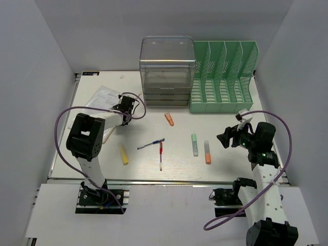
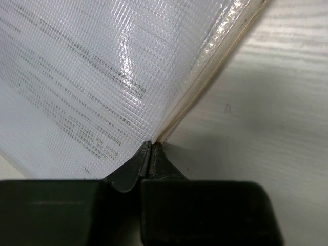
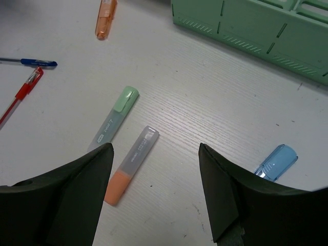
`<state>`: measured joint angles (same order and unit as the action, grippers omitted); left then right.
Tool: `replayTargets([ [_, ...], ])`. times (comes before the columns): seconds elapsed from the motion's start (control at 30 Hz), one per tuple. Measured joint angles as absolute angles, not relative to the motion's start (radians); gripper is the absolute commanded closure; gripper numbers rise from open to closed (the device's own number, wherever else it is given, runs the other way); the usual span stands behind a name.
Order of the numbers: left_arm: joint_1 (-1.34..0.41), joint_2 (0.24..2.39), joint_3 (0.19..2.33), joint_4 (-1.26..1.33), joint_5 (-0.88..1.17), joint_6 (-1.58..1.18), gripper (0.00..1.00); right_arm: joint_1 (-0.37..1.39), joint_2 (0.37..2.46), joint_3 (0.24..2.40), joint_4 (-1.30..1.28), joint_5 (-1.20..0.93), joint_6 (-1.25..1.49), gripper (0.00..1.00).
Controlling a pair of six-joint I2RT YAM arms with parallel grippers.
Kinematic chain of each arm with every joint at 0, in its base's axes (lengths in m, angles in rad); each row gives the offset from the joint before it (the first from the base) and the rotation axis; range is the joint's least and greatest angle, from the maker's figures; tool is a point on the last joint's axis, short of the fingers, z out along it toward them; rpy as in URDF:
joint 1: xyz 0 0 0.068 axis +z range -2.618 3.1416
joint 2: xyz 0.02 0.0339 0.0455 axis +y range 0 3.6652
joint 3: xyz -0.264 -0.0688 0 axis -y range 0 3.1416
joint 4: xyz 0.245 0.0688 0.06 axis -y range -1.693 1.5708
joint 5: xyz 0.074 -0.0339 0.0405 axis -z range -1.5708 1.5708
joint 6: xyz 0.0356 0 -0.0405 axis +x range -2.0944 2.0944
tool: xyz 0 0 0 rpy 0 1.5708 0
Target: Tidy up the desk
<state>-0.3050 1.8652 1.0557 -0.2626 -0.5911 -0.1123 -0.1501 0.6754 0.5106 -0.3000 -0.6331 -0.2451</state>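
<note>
Near far-left corner of off-white rectangular worktop (image 1: 179, 169) carrying all items, left hand (image 2: 149, 148) clenched on translucent mesh zip pouch (image 2: 102, 77) corner, probably for dragging. Right hand (image 3: 154, 151) released above grey-orange plastic highlighter (image 3: 130, 166) by right edge, seemingly poised for pickup.

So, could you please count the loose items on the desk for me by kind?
Highlighters: 5 (yellow, orange, green, grey-orange, pale blue)
Pens: 2 (blue, red)
Pouch: 1, pinched in the left pincer
Total: 8
</note>
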Motion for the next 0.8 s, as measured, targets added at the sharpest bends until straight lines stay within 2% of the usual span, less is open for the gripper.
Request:
replayTargets([
  [0.33,-0.302,1.659,1.011,-0.421,-0.530,-0.160,1.00,-0.150,0.668,0.511,-0.313,-0.655,-0.246,0.27],
  [0.73,-0.301,1.377,1.217,-0.535,-0.533,-0.207,1.00,-0.150,0.680,0.511,-0.331,-0.701,-0.259,0.27],
  [0.8,-0.301,1.362,1.243,-0.554,-0.527,-0.208,1.00,-0.149,0.696,0.516,-0.346,-0.739,-0.272,0.24],
])
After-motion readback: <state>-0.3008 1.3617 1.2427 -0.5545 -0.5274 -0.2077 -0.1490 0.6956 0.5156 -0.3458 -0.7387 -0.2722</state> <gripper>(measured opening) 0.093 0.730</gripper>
